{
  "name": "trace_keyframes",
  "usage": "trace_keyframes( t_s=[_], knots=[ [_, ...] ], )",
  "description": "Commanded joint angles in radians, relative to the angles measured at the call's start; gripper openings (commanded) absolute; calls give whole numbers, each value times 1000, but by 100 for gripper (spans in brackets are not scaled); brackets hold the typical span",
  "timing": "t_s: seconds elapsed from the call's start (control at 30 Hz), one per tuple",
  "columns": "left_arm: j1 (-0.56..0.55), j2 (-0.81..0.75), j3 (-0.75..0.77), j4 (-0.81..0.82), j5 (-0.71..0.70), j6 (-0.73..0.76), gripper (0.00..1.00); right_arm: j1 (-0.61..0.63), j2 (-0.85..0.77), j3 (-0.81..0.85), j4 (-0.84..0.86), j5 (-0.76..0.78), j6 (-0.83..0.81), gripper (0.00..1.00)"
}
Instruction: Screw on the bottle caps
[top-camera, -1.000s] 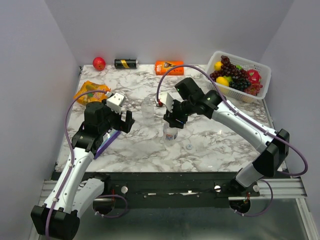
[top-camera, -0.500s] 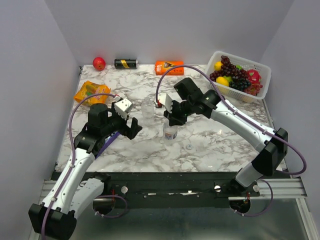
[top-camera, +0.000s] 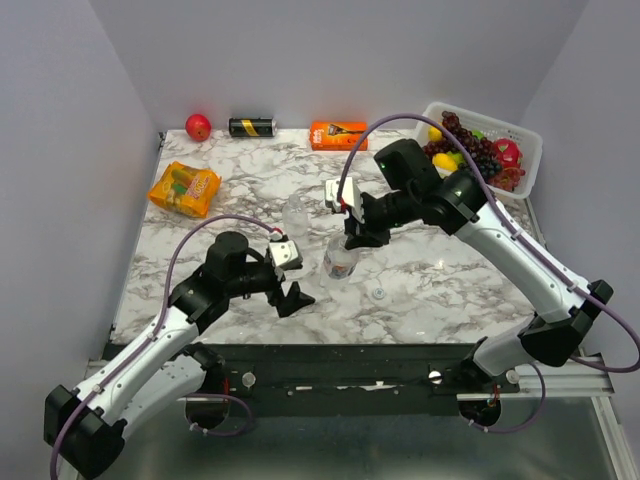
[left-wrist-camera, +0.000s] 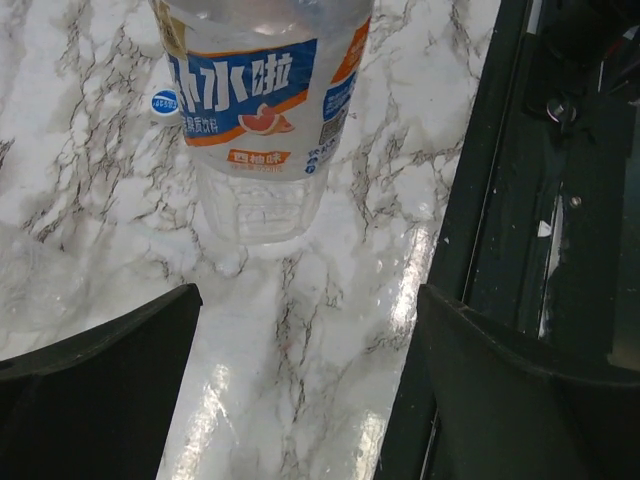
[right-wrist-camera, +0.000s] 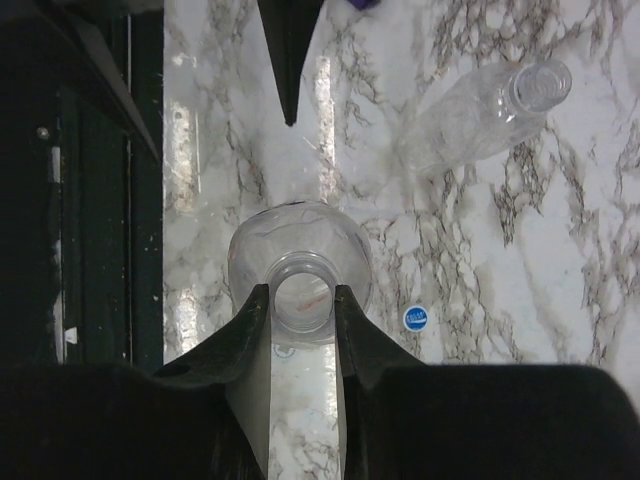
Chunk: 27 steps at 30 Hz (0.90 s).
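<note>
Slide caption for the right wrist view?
Right gripper clasps the first bottle's open neck; the second bottle, uncapped, and a blue cap sit nearby on the marble table.

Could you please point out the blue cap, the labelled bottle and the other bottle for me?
blue cap (right-wrist-camera: 415, 318): right wrist view, centre of its top.
labelled bottle (left-wrist-camera: 255, 85): left wrist view, on its label.
other bottle (right-wrist-camera: 470, 120): right wrist view, middle of its clear body.

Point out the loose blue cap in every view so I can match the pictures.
Top external: blue cap lies lower centre, just right of the upright bottle.
Left wrist: the cap is upper left, beside the bottle's label.
Right wrist: the cap is lower centre-right, right of the bottle's open mouth.
Shared landmark: the upright bottle, next to the cap in all three.
</note>
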Motion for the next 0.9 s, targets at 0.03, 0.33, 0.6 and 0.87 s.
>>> trace_keyframes(
  t_s=[0.03, 0.33, 0.6, 0.87],
  knots=[
    [-27, 43, -70, 253, -90, -128, 99, 6, -15, 72, -20, -136, 32, 1],
    [-67, 113, -84, 399, -87, -150, 99, 6, -12, 102, 26, -207, 108, 1],
    [-112, 147, -102, 439, -52, -130, 99, 6, 18, 154, 56, -234, 178, 1],
    [-115, 141, -93, 445, -30, -127, 96, 7, 18, 133, 82, -253, 225, 1]
  ],
)
